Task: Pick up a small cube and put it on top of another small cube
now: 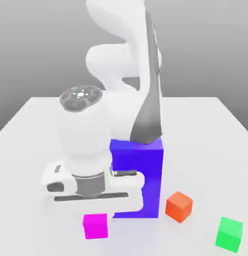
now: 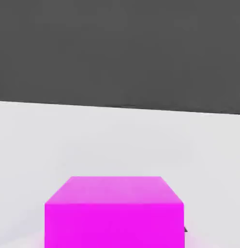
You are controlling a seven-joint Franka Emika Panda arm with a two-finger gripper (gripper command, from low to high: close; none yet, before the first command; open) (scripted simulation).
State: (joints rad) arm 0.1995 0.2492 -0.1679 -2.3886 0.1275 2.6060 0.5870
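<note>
Magenta small cube [image 1: 95, 226] [image 2: 114, 212]: above white table [image 1: 206, 130], held between gripper [image 1: 91, 200] fingers | gripper: fingers closed on magenta cube, tips hidden behind hand | big blue-purple block [image 1: 146, 175]: behind gripper, partly covered by arm

1. The small cube [image 1: 95, 226] is bright magenta with plain faces
2. It is held in the gripper above the white bench [image 1: 206, 130]
3. In the hand view the small cube [image 2: 114, 210] shows its top and one side face

White table [image 1: 206, 117] before a plain grey backdrop [image 1: 41, 45].
</note>
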